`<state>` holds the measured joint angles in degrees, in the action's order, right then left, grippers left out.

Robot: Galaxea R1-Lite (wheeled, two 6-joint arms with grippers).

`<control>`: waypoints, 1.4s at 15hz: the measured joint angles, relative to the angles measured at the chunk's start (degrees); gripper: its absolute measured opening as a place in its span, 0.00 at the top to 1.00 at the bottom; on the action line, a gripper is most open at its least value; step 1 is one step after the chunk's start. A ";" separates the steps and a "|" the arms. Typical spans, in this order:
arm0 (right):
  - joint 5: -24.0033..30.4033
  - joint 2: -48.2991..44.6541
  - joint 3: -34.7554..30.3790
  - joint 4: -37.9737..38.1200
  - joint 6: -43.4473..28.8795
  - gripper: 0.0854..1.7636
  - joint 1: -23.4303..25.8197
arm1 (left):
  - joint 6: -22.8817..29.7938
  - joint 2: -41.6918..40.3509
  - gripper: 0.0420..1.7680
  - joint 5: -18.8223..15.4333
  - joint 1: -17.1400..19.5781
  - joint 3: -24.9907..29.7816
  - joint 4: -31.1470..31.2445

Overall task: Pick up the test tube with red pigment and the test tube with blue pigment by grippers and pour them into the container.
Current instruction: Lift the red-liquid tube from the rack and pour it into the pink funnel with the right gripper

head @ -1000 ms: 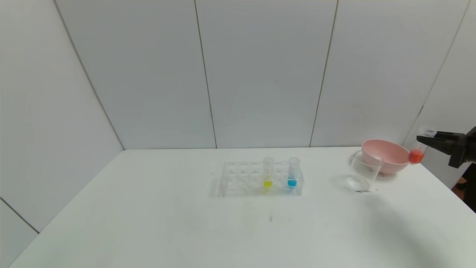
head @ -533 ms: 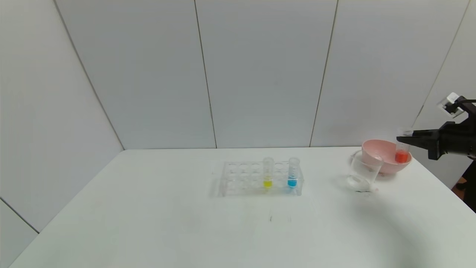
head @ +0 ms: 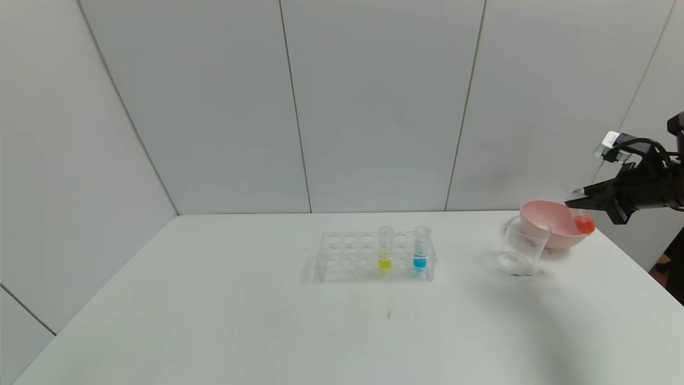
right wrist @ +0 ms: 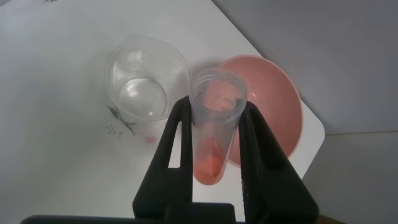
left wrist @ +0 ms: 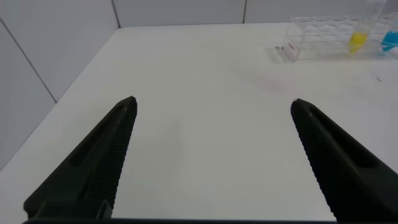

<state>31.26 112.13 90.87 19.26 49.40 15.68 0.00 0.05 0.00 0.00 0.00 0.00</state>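
Right gripper (head: 580, 205) at far right edge of table (head: 267, 321), above pink bowl (head: 553, 223), fingers (right wrist: 249, 143) clamped on test tube with red pigment (head: 582, 220) just below its open rim. Red tube tilted in head view, liquid end low over bowl's right rim; in right wrist view open mouth faces cam, orange-red liquid pooled at far end (right wrist: 211, 163). Container (head: 521, 247) = clear beaker, on table just in front-left of bowl, touching or nearly so; cannot tell which. In right wrist view beaker (right wrist: 148, 84) sits beside tube mouth, bowl (right wrist: 273, 112) behind tube; dark markings on table by beaker base. Test tube with blue pigment (head: 421, 250) upright in clear rack (head: 347, 255) at table centre, in hole near rack's right end; yellow tube (head: 385, 251) upright next to it on its left, other holes unfilled. Rack well apart from beaker and bowl. Left gripper (left wrist: 211, 155) low over table's left portion, fingers (left wrist: 106, 155) spread wide, nothing between them; rack corner (left wrist: 323, 38) w/ yellow and blue liquid seen far off in left wrist view.
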 joint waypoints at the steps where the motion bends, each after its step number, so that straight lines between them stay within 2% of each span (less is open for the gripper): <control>1: -1.62 0.52 1.96 2.22 0.35 0.75 -0.52 | 0.00 0.00 0.00 0.00 0.00 0.00 0.00; 4: -6.39 2.07 8.52 12.30 1.27 0.75 -2.23 | 0.00 0.00 0.00 0.00 0.00 0.00 0.00; 7: -9.91 4.08 17.81 23.74 1.51 0.75 -3.96 | 0.00 0.00 0.00 0.00 0.00 0.00 0.00; 8: -12.57 4.90 20.27 26.53 1.43 0.75 -4.49 | 0.00 0.00 0.00 0.00 0.00 0.00 0.00; 10: -15.71 6.39 22.44 28.04 1.60 0.75 -5.21 | 0.00 0.00 0.00 0.00 0.00 0.00 0.00; 13: -17.01 7.80 23.14 29.01 1.95 0.75 -5.92 | 0.00 0.00 0.00 0.00 0.00 0.00 0.02; 16: -20.46 8.13 23.49 33.12 5.78 0.75 -6.78 | 0.00 0.00 0.00 0.00 0.00 0.00 0.00; 21: -24.69 8.63 23.66 33.07 7.20 0.75 -9.09 | 0.00 0.00 0.00 0.00 0.00 0.00 0.00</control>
<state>6.57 120.76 114.53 52.33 56.60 6.58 0.00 0.05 0.00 0.00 0.00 0.00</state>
